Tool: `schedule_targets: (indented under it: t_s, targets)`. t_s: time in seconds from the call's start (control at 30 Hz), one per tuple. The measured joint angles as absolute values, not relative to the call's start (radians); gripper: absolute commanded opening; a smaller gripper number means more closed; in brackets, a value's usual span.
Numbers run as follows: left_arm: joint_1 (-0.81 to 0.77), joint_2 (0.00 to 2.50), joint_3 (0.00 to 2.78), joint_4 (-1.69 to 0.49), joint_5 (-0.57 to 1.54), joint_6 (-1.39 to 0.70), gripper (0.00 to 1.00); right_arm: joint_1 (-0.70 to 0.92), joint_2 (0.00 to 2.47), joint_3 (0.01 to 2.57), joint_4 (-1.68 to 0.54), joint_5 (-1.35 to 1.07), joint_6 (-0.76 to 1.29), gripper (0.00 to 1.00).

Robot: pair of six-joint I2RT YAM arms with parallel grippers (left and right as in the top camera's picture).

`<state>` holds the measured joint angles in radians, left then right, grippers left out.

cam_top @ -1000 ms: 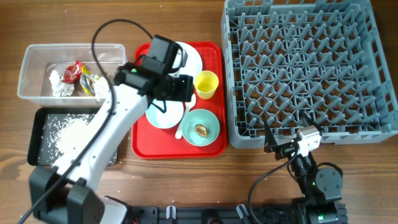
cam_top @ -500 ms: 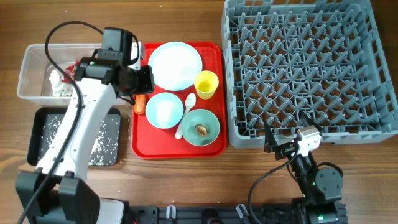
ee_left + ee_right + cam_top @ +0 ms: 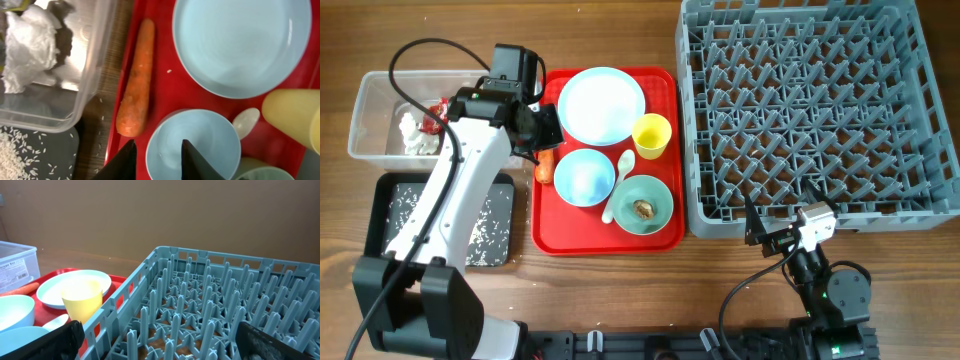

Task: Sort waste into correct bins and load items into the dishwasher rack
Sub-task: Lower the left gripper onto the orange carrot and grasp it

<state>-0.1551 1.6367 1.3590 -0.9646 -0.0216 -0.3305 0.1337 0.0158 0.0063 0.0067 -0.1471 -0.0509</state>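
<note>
Lying on the red tray (image 3: 162, 97), the carrot (image 3: 137, 80) sits ahead of the left fingers (image 3: 124, 162) and off to their left. Its long axis runs almost straight away from them, thick end nearer. Those fingers stand a little apart above a bowl (image 3: 215, 145), pinching nothing. They already line up to close across the carrot's width, so the move looks like a shift left and forward. The right fingers (image 3: 60, 340), spread wide and empty, hang well apart by the rack (image 3: 200, 305); the left arm is nearer.
</note>
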Motion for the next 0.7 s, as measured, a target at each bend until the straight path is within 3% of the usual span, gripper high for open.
schedule_targets:
  t_s: [0.27,0.7]
  targets:
    - [-0.155,1.722,1.315,-0.918,-0.079,-0.374,0.40,0.134,0.016,0.006,0.007,-0.147,-0.051,1.00]
    - [-0.199,1.776,1.282,-0.843,-0.078,-0.171,0.47,0.134,0.016,0.006,0.007,-0.147,-0.051,1.00]
